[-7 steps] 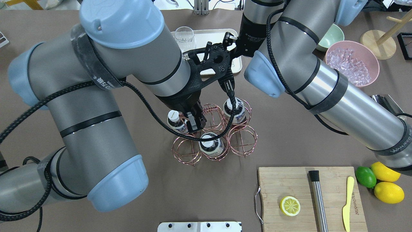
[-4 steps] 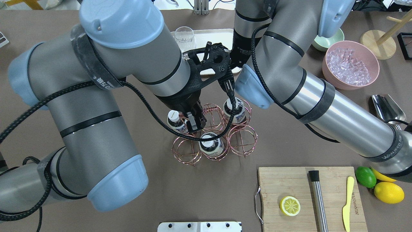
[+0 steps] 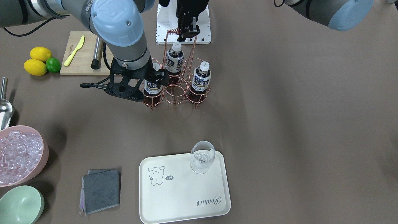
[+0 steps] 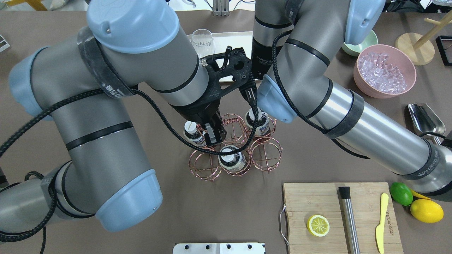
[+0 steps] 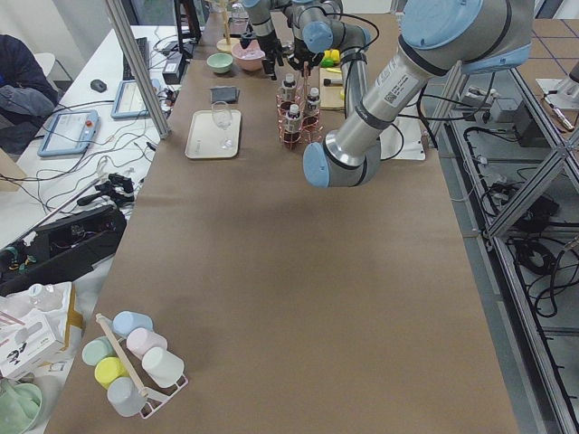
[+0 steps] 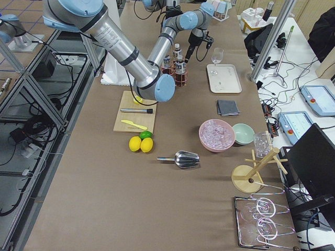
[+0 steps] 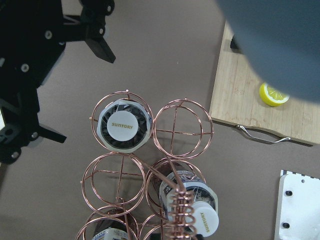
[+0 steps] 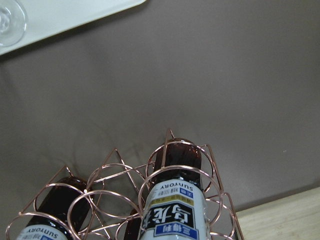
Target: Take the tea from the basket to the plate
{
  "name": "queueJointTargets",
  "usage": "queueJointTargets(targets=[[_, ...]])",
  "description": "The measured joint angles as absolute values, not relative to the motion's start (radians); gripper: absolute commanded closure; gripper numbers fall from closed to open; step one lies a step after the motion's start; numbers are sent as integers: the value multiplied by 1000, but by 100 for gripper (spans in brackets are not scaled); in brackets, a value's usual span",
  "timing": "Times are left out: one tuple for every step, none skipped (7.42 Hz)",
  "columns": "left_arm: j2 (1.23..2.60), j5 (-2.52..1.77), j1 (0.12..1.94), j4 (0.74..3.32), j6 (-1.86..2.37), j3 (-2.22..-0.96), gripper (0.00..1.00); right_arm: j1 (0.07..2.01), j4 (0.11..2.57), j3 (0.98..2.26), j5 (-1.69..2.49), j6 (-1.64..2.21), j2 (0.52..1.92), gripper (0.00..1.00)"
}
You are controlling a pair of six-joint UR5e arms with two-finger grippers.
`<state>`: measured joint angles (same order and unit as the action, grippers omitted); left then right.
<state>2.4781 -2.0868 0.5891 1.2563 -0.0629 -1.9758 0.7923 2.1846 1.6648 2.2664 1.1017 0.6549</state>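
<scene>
The tea (image 3: 152,89) stands upright, long axis vertical and cap up, in the basket's (image 3: 174,93) lower-left corner cell in the front-facing view. The left wrist view shows the white cap from above, with the right gripper (image 7: 82,95) just left of it, fingers (image 7: 100,47) spread. In the overhead view a black cable (image 4: 255,106) crosses that cap. The left gripper (image 3: 186,33) has its fingers pinching the basket's loop handle. A second bottle (image 3: 201,81) and a third bottle (image 3: 174,60) share the basket. The plate (image 3: 186,199), bearing a glass (image 3: 202,160), lies well apart on the counter (image 3: 295,124), lower middle.
</scene>
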Motion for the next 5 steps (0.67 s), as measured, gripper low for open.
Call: queueJointTargets(targets=[[2478,-2087,589,1256,-63,-1976,100,782,2189,1667,2286,1114,654,0],[2477,-2088,589,1256,-63,-1976,100,766,2191,1668,2296,1136,654,0],[2477,-2088,589,1256,-63,-1976,100,756,2193,1669,2300,1149,655,1],[2476,-2088,589,1256,-63,-1976,100,751,2193,1670,2302,1155,655,8],[2476,-2089,589,1256,-63,-1976,100,750,2193,1671,2303,1157,657,20]])
